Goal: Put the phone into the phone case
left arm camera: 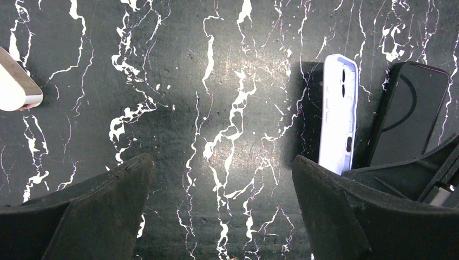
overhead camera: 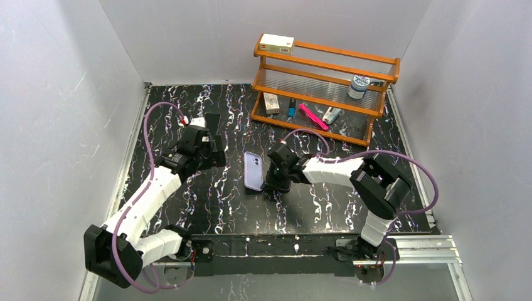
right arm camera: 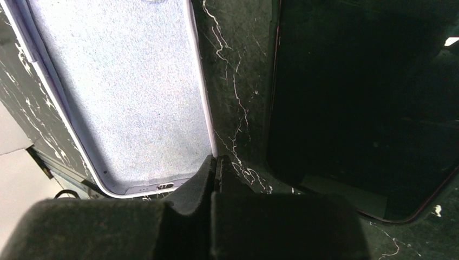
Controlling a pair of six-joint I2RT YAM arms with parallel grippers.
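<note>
Pickup stage I'd say, phone not grabbed yet. Right gripper [right arm camera: 216, 168] has its fingers pinched together on the rim of the lavender phone case (inside-up), tip at its near right edge, holding it seemingly just off the marble-print table [overhead camera: 207, 207], with the black phone [right arm camera: 368, 103] on the case's right. Left gripper [left arm camera: 221, 158] hangs wide and empty left of the case. Next move: carry the case on to the right, toward the phone. Wooden rack [overhead camera: 345, 52] sits beyond the case.

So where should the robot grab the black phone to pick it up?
Probably across its two long edges, coming straight down from above. The phone lies flat on the table beside the phone case, so only its thin sides can be pinched.
</note>
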